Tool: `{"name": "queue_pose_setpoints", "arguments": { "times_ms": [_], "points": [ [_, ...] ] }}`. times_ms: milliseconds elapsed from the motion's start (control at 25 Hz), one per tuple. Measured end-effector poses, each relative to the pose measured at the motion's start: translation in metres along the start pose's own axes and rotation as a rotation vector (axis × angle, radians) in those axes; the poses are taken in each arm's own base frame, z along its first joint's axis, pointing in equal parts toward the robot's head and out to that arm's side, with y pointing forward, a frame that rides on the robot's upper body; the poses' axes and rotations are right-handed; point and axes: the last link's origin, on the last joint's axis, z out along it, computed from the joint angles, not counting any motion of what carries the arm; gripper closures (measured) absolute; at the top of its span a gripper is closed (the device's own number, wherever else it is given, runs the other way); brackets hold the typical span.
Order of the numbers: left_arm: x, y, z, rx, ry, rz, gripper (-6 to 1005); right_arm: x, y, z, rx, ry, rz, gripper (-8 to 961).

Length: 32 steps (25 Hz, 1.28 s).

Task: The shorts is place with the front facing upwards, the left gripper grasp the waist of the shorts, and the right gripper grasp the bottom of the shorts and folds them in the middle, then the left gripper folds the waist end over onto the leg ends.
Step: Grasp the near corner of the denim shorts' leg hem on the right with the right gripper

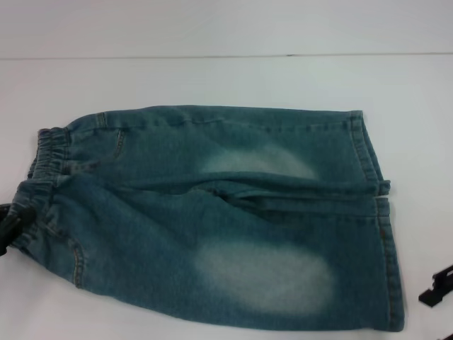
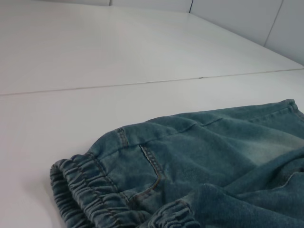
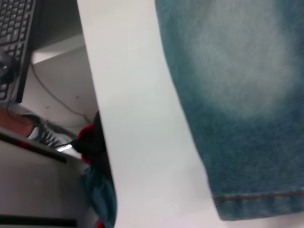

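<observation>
Left hand beside the waist of the shorts

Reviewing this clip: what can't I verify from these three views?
- Left gripper: head view's left edge cuts it off at the waist of the shorts; grip unreadable.
- Right gripper: only a sliver at the head view's right edge; only fingertips seen.
- The shorts: underside hidden against the table.
</observation>
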Motion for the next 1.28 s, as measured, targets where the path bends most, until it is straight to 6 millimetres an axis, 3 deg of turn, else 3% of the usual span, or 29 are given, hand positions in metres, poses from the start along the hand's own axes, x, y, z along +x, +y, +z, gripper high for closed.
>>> {"name": "queue_pose_setpoints", "arguments": {
  "times_ms": [800, 1280],
  "points": [
    [-0.003, 0.001, 0.000, 0.000, -0.008, -0.005, 945, -0.022, -0.002, 0.029, -0.063, 0.127, 0.032, 102],
    [-0.004, 0.001, 0.001, -0.002, -0.007, -0.002, 946, -0.033, -0.005, 0.029, -0.044, 0.031, -0.015, 103]
  ]
}}
